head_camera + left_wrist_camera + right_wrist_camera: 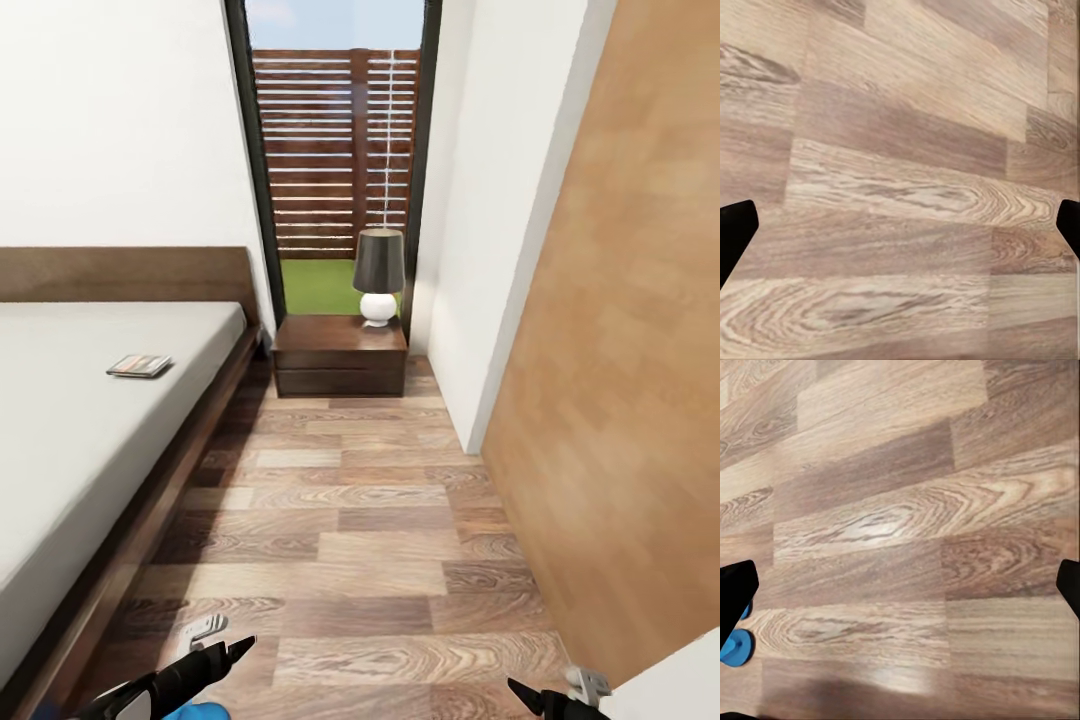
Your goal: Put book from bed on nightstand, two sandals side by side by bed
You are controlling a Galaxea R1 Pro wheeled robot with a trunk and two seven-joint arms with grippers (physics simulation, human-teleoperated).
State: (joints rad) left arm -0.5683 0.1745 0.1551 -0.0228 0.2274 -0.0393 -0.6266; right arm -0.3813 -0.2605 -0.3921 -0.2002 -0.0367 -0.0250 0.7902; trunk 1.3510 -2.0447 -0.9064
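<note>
A lamp with a dark shade and a round white base stands in front of a tall black-framed window. Beyond the glass are a slatted fence and grass. A light wooden panel rises at the right.

Much of what we see is clipped at the frame edges.
We catch just a blue sandal edge beside a dark fingertip; the bed runs off the left edge, the book cover is too small to read, and both arms are cropped below.
</note>
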